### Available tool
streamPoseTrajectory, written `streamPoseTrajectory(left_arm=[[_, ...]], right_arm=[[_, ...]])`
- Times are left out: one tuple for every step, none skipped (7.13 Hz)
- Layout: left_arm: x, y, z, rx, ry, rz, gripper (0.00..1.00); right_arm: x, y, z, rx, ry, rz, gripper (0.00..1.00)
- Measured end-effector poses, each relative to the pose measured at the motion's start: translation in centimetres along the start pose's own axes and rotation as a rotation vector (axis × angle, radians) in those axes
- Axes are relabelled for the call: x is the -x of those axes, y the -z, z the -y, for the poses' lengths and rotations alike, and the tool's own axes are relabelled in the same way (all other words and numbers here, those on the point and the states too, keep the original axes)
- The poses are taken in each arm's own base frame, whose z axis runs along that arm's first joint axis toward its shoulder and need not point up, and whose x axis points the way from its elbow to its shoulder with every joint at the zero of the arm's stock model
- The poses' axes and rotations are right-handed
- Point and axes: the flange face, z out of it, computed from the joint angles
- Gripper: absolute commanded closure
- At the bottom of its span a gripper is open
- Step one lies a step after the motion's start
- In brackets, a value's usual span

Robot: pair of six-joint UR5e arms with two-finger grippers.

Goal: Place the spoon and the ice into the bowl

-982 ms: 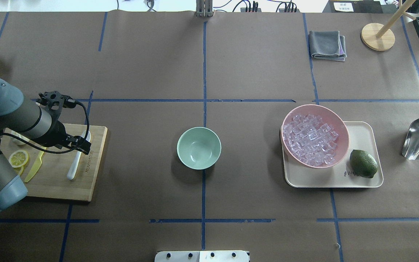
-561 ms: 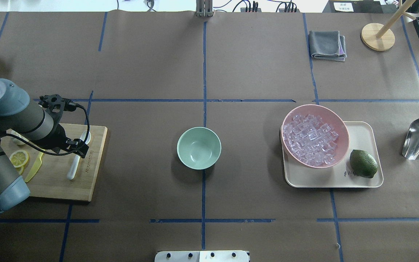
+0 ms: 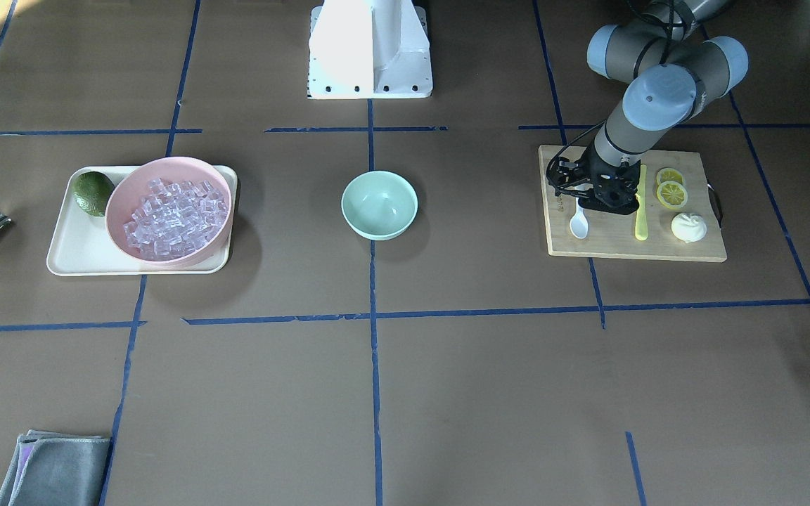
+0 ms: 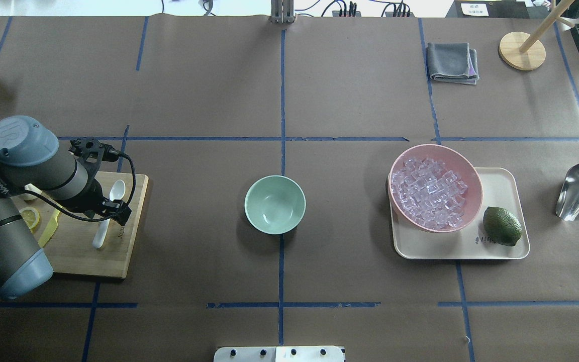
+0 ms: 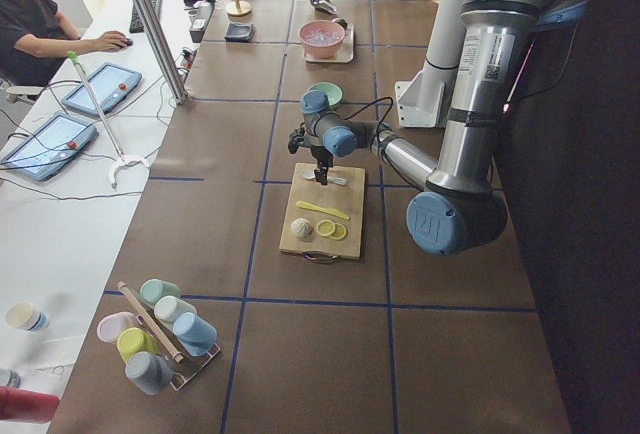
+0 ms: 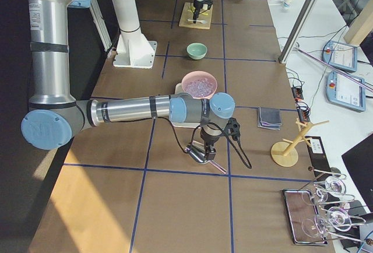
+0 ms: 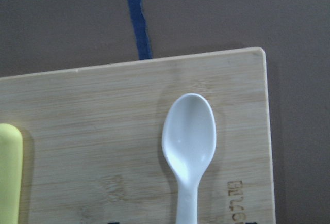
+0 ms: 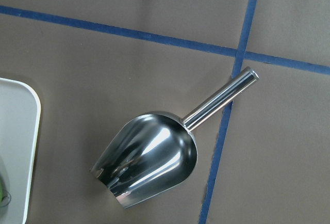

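Note:
The white spoon [image 4: 117, 190] lies flat on the wooden cutting board [image 4: 78, 254], scoop toward the far edge. My left gripper [image 4: 104, 213] hangs straight over its handle; the left wrist view shows the scoop [image 7: 188, 141] with dark fingertip edges wide apart at the bottom, so it is open and holds nothing. The mint-green bowl [image 4: 275, 204] stands empty at the table's middle. The ice [image 4: 429, 193] fills the pink bowl [image 4: 472, 175] on the right. My right gripper [image 6: 207, 148] hovers over a metal scoop [image 8: 149, 157]; I cannot tell whether it is open.
A yellow-green knife [image 4: 47, 232] and lemon slices [image 4: 29, 217] share the board. The pink bowl sits on a cream tray [image 4: 503, 186] with an avocado [image 4: 502, 226]. A grey cloth [image 4: 453, 61] and a wooden stand [image 4: 521, 50] are at the far right.
My left arm has moved slightly down and toward the near edge, and the gripper has slid along the spoon's handle, uncovering the scoop. The spoon, bowl and ice have not moved.

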Motion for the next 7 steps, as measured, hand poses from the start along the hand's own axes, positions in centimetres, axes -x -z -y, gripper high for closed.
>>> streamPoseTrajectory(left_arm=[[-0.03, -0.09, -0.04, 0.001, -0.002, 0.001, 0.27], [-0.02, -0.14, -0.04, 0.002, -0.003, 0.002, 0.27], [-0.04, -0.19, -0.01, 0.002, -0.004, 0.002, 0.27], [0.02, -0.28, 0.02, 0.003, -0.003, 0.004, 0.28], [0.11, -0.43, 0.05, 0.005, -0.001, 0.006, 0.29], [0.20, -0.57, 0.08, 0.006, 0.000, 0.008, 0.39], [0.24, -0.62, 0.09, 0.007, 0.001, 0.009, 0.65]], right_arm=[[-0.02, -0.07, -0.03, 0.002, -0.001, 0.000, 0.01], [-0.05, -0.12, -0.05, 0.003, -0.001, 0.000, 0.01], [-0.05, -0.15, -0.05, 0.003, -0.001, 0.000, 0.01], [-0.05, -0.17, -0.06, 0.004, -0.001, 0.000, 0.01], [-0.06, -0.17, -0.06, 0.004, 0.000, 0.000, 0.01], [-0.04, -0.19, -0.05, 0.004, 0.000, 0.000, 0.01], [-0.01, -0.20, -0.04, 0.004, 0.001, 0.000, 0.01]])
